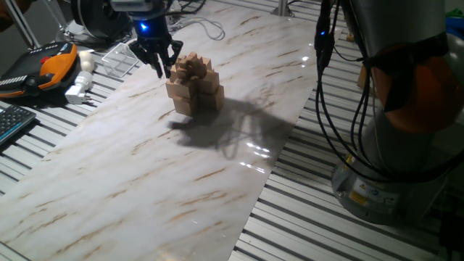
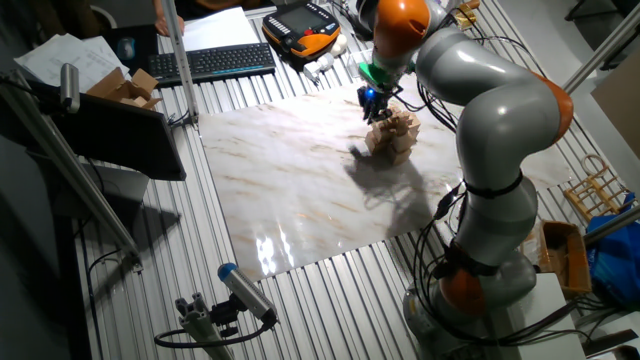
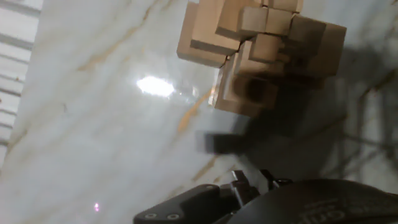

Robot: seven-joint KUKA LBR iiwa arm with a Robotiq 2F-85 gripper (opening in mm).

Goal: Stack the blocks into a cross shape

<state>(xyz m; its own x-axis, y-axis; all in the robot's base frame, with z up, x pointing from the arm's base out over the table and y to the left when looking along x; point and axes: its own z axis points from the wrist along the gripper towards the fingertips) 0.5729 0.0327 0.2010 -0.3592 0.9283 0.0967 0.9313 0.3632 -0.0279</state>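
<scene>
The cross shape [image 1: 194,87] stands on the marble board as a tiered pile of light-tan wooden cubes, also seen in the other fixed view [image 2: 392,133]. Tiny blocks [image 1: 193,64] form its top layers. In the hand view the pile [image 3: 261,50] fills the upper right, with small cubes [image 3: 266,18] on the larger ones. My gripper [image 1: 166,69] hangs just left of the pile's top, close beside it, with its fingers nearly closed and nothing visible between them. The hand view shows only the gripper's dark body along the bottom edge. No loose blocks show on the board.
The marble board [image 1: 145,181] lies on a slatted metal table. An orange teach pendant [image 1: 54,65], a white plug [image 1: 78,90] and a keyboard [image 1: 14,123] sit off the board's left edge. The arm's base [image 1: 406,109] and hanging cables [image 1: 326,87] stand to the right.
</scene>
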